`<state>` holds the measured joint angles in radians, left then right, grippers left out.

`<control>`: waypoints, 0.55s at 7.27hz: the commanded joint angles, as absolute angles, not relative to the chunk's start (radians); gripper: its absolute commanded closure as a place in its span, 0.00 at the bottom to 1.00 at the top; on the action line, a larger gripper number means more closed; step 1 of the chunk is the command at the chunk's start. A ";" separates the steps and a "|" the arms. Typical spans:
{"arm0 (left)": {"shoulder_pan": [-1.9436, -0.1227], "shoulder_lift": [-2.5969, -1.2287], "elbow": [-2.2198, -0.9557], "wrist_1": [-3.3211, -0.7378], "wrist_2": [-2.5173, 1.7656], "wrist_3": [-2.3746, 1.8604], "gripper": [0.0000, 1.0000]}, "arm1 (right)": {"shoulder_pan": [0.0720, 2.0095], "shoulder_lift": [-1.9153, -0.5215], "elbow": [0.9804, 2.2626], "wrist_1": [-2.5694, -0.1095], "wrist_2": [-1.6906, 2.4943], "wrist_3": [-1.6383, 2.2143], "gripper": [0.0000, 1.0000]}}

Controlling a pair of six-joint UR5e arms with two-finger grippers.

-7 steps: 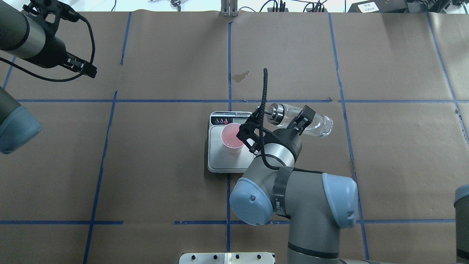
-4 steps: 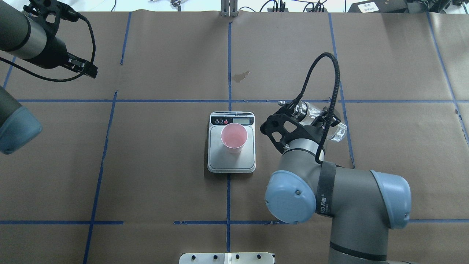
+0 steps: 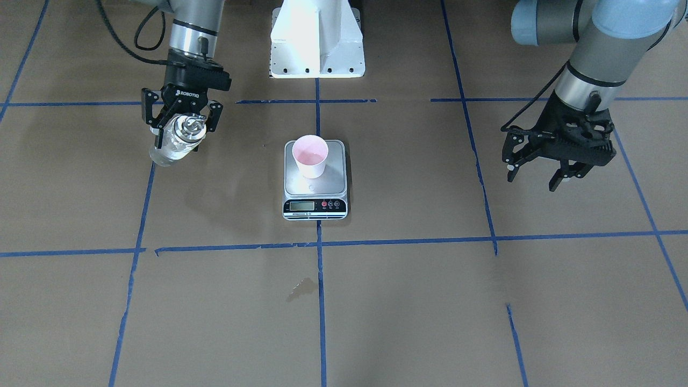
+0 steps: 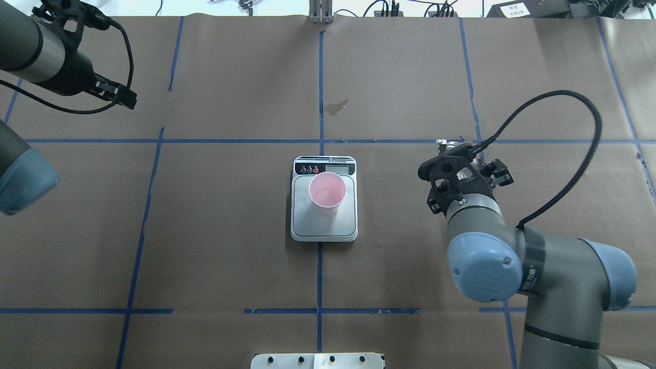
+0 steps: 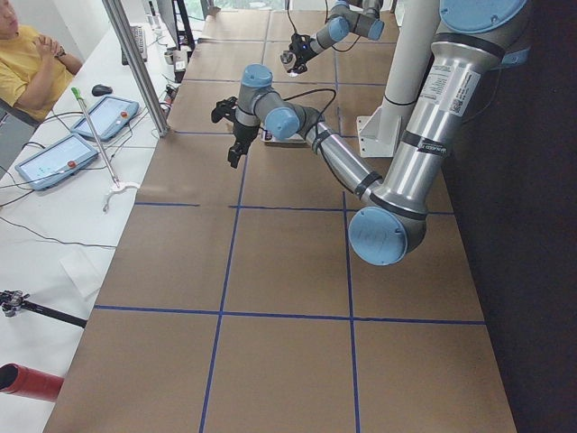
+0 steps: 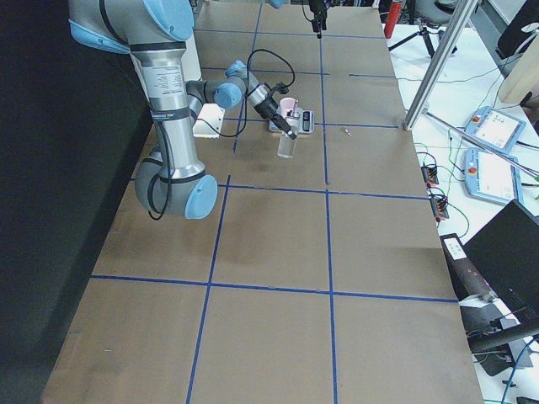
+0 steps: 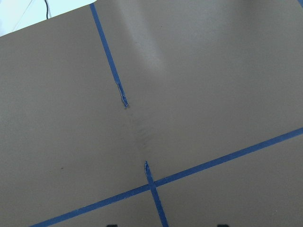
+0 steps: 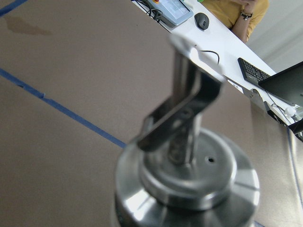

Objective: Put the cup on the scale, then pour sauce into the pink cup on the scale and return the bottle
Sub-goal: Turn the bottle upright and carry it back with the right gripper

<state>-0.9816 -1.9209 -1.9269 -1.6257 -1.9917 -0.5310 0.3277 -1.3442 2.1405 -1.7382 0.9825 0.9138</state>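
The pale pink cup (image 3: 310, 156) (image 4: 327, 192) stands upright on the steel platform of the scale (image 3: 315, 185) (image 4: 323, 228) at the table's middle. My right gripper (image 3: 183, 134) (image 4: 464, 174) is shut on the clear glass bottle (image 3: 169, 151), still tilted, off to the robot's right of the scale and apart from it. The right wrist view shows its silver collar and spout (image 8: 189, 156) close up. In the overhead view the gripper hides most of the bottle. My left gripper (image 3: 537, 177) (image 4: 120, 97) is open and empty, far on the other side.
The table is covered with brown paper marked by blue tape lines (image 4: 320, 141). A small dark stain (image 4: 336, 106) (image 3: 301, 289) lies beyond the scale. The white robot base (image 3: 317, 37) stands at the near edge. An operator (image 5: 27, 63) sits beyond the far edge.
My right gripper has carried the bottle away from over the cup toward the robot's right and turned it from lying tilted partway towards upright. The left arm, cup and scale have not moved.
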 commanded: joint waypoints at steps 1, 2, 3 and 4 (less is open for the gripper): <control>-0.982 -1.925 -1.927 -1.624 -1.990 -0.525 0.24 | 0.382 -1.446 2.088 -1.449 1.034 1.006 1.00; -0.982 -1.928 -1.933 -1.624 -1.990 -0.526 0.23 | 0.388 -1.454 2.051 -1.387 1.037 1.096 1.00; -0.982 -1.928 -1.931 -1.624 -1.990 -0.526 0.21 | 0.397 -1.466 2.021 -1.302 1.048 1.179 1.00; -0.982 -1.928 -1.930 -1.624 -1.990 -0.526 0.21 | 0.422 -1.479 1.981 -1.223 1.074 1.199 1.00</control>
